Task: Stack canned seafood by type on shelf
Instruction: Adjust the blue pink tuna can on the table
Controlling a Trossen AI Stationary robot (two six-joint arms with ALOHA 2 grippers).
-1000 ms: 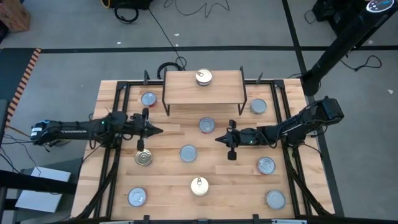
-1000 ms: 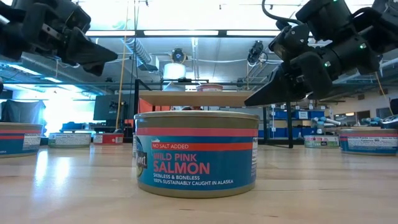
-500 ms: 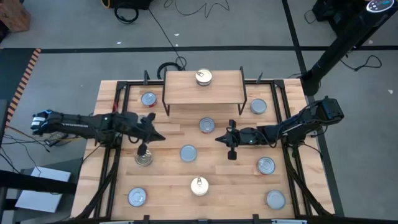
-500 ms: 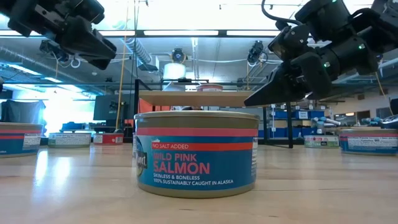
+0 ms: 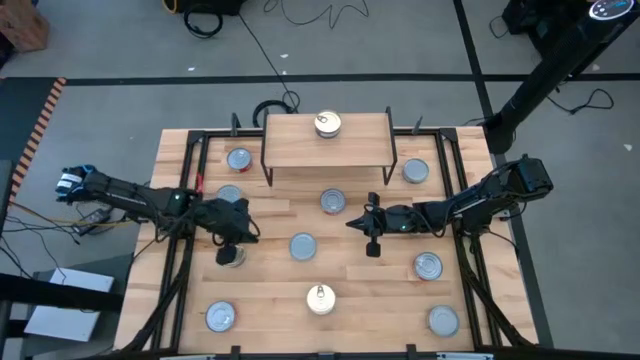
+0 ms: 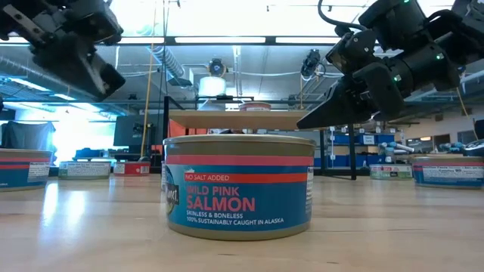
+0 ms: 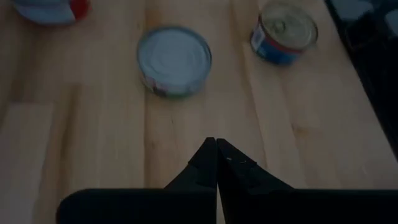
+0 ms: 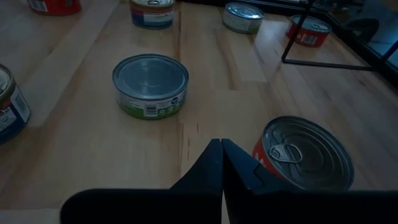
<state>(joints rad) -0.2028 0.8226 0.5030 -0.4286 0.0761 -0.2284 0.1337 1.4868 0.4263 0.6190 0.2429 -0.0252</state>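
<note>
Hovering near a gold-topped tin (image 5: 231,256), the left gripper (image 5: 247,233) is pinched closed and empty. The right gripper (image 5: 350,223), also closed on nothing, hangs beside a red tin (image 5: 332,201)

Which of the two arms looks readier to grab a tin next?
Probably the left. The left gripper, shut, hovers near the gold-topped can. The right gripper, also shut, hangs mid-table between the red can and the silver can.

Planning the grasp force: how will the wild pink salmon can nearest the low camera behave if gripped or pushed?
The salmon can looks rigid metal, so it likely won't deform. Short and wide, standing flat, it should slide rather than tip. Its glossy label may be somewhat slippery.
</note>
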